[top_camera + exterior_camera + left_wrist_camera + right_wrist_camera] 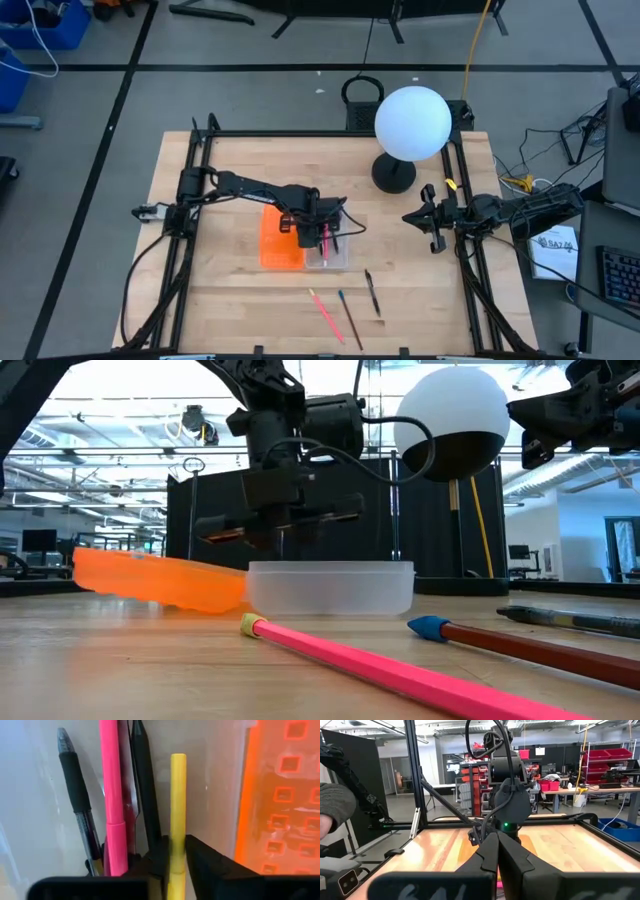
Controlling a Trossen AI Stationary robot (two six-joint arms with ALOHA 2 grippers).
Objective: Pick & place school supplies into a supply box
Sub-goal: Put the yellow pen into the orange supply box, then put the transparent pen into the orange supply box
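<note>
The yellow pencil (178, 805) hangs over the supply box's clear tray (330, 258), pinched between the left gripper's (176, 851) jaws: the placing step. Next it must let go; the right gripper (432, 220), jaws pressed together, waits by the table edge.

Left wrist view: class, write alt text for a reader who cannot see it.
The left gripper has a yellow pencil between its fingers, over the clear tray of the supply box. A pink pen and two black pens lie in the tray; the orange half is alongside.
</note>
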